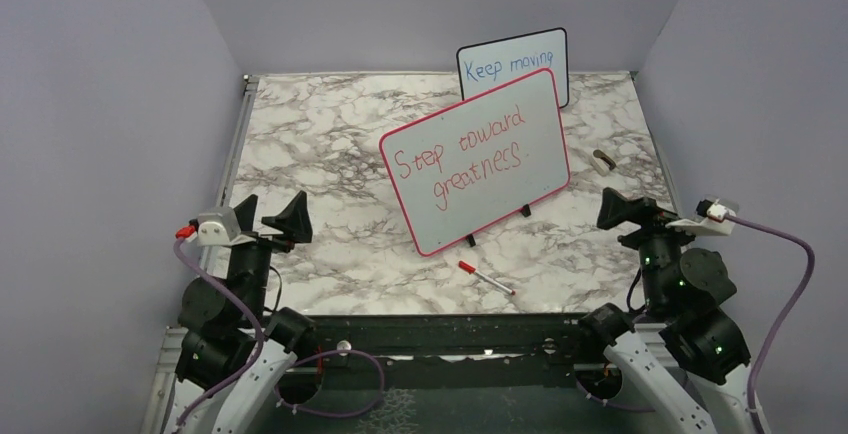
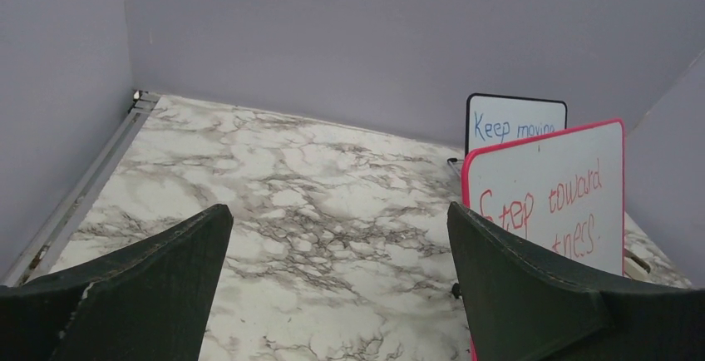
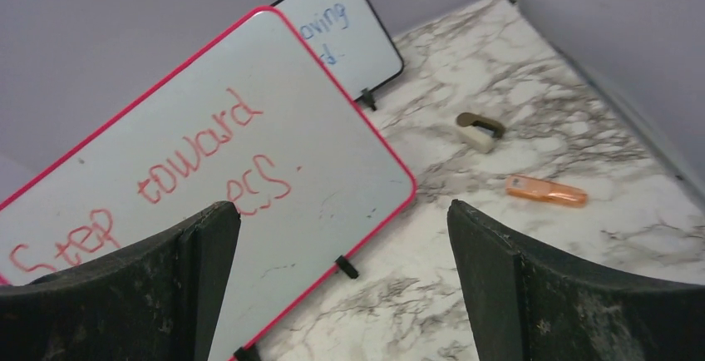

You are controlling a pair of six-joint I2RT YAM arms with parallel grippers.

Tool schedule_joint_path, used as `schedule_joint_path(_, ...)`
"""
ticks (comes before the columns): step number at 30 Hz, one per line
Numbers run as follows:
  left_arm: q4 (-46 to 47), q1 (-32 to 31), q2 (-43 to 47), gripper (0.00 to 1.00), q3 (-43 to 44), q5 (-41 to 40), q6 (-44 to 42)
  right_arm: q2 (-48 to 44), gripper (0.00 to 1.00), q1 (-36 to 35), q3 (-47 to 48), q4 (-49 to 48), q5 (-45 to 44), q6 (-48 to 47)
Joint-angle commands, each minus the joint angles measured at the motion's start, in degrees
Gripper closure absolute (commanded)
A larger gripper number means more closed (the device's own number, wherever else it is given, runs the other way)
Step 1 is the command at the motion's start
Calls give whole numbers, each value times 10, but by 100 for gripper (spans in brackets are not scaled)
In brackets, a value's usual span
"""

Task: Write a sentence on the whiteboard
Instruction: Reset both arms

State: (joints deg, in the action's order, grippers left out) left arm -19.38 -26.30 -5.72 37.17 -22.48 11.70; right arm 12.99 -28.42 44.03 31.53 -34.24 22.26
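- My left hand [image 1: 268, 216] hung over the near left part of the table [image 1: 320, 144], its two fingers spread wide with nothing between them.
- From the left wrist, that hand [image 2: 337, 228] looked out over bare marbled tabletop toward the far wall.
- My right hand [image 1: 632, 212] hung over the near right part of the table, also spread wide and holding nothing.
- From the right wrist, the open fingers [image 3: 507, 278] framed the lower corner of the whiteboard [image 3: 249, 145].
- The whiteboard [image 1: 475, 159], pink-framed, stood upright on small black feet right of the table's middle, turned at a slant, well apart from both hands.
- The sentence [image 1: 460, 161] ran across it in red in two lines, "Step toward" above "greatness."
- A smaller black-framed board [image 1: 520, 62] stood just behind the whiteboard, partly hidden by it, with "Keep moving" in blue showing above the pink frame.
- A marker [image 1: 486, 279] with a red cap lay flat on the table in front of the whiteboard, near the front edge, between my two arms and touching neither hand.
- A small brown-and-white block [image 1: 603, 162] lay on the table just right of the whiteboard.
- A small orange thing [image 3: 546, 191] lay on the table nearer to me than that block; I could not tell what it was.
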Motion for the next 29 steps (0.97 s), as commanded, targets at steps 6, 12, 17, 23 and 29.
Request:
schedule_joint_path(6,16,2,55,1,-23,-41,34,-91,0,-1,-30,13,-142,-70)
schedule_joint_path(12,2,3,56,1,-16,-30,39,-120,0,-1,-50,12,-151,-58)
schedule_joint_path(17,2,11,55,1,-20,-23,35,-125,0,-1,-59,3,-143,-65)
schedule_joint_path(23,5,21,55,1,-22,-15,29,-126,0,-1,-62,0,-147,-67)
schedule_joint_path(29,10,31,55,1,-23,1,28,-125,0,-1,-64,-1,-150,-68)
